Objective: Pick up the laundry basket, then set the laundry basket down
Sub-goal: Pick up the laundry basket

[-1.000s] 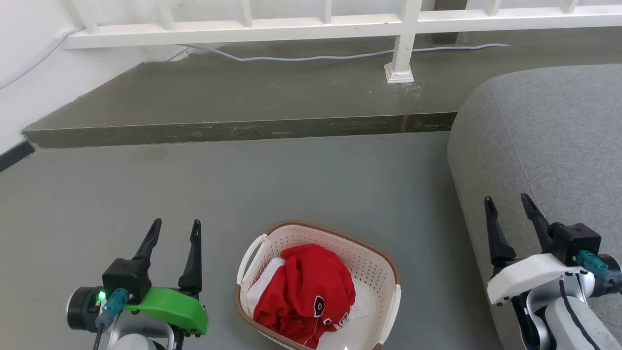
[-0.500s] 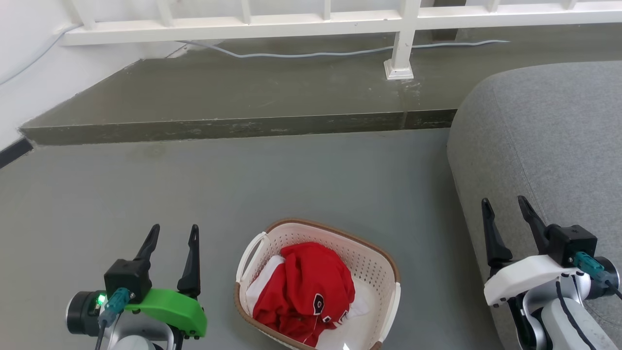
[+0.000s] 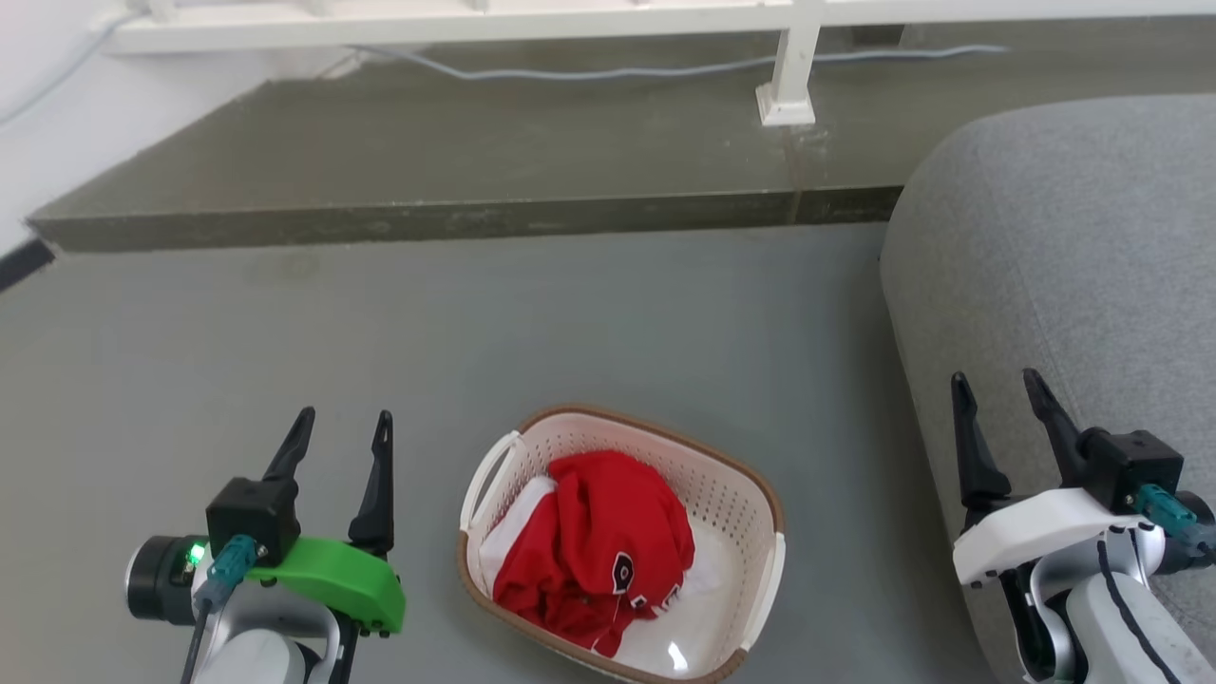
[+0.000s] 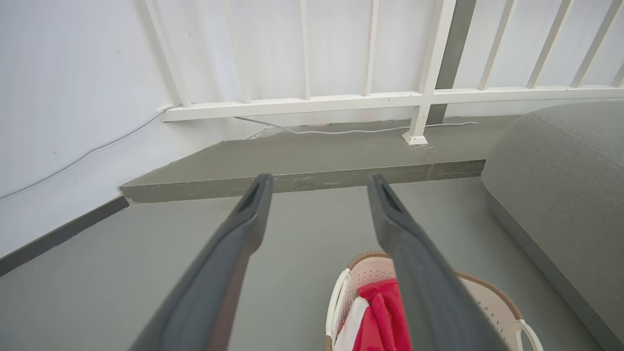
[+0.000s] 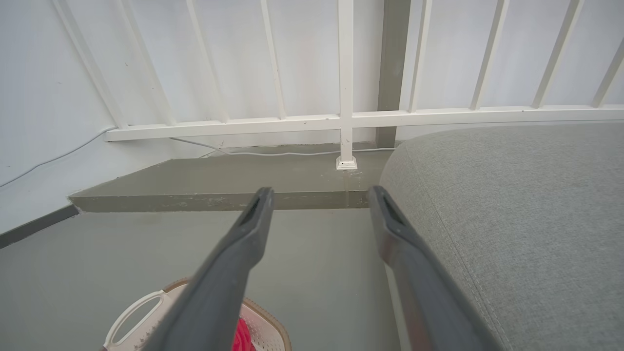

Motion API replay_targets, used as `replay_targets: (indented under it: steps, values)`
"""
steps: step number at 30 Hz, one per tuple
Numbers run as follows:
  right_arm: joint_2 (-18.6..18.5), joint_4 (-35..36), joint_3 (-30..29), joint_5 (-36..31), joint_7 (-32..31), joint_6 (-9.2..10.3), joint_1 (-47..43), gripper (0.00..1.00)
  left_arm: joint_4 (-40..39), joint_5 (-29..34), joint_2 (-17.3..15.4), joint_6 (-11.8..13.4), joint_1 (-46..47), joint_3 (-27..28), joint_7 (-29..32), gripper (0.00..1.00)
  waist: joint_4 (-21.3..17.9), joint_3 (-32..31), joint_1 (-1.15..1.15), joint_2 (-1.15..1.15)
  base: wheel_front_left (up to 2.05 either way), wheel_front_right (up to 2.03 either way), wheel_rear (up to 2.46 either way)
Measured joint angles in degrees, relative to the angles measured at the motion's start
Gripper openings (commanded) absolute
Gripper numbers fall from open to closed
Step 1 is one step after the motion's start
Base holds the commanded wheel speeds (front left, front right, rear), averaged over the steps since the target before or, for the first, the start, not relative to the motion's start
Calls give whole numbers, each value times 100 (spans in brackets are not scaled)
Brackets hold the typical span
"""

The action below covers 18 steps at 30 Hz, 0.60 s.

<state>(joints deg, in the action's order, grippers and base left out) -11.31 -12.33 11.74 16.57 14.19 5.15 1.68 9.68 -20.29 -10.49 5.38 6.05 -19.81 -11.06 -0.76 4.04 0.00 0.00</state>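
Laundry basket [image 3: 727,499] is seen at the lower centre of the head view, standing upright on the grey floor [image 3: 570,323], with its brown rim uppermost and a white handle at each short end. A red garment [image 3: 608,532] is heaped inside it over white cloth [image 3: 665,636], and the pile is kept below the rim.

At the lower left of that frame the left gripper [image 3: 344,418] is held with its two dark fingers apart and nothing between them; it is placed near the laundry basket's left handle but apart from it. At the lower right the right gripper [image 3: 994,378] is likewise spread and empty, and is seen against the grey sofa [image 3: 1064,266], well apart from the basket's right handle.

In the left wrist view part of the basket is covered at the bottom by the inner finger. In the right wrist view one handle and a stretch of rim are caught at the lower left.

Across the upper part of the head frame a raised step [image 3: 475,142] is crossed by a pale cable [image 3: 589,71], and a white railing [image 3: 570,14] is fixed above it.
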Motion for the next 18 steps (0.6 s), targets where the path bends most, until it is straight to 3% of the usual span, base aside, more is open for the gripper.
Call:
replay_targets:
  steps: [18]
  values:
    - [52, 380, -213, 20, 15, 9, 307, 100, -267, 71, -135, -5, 593, -29, 268, 100, -40, 1277, 0, 0, 0, 0, 0]
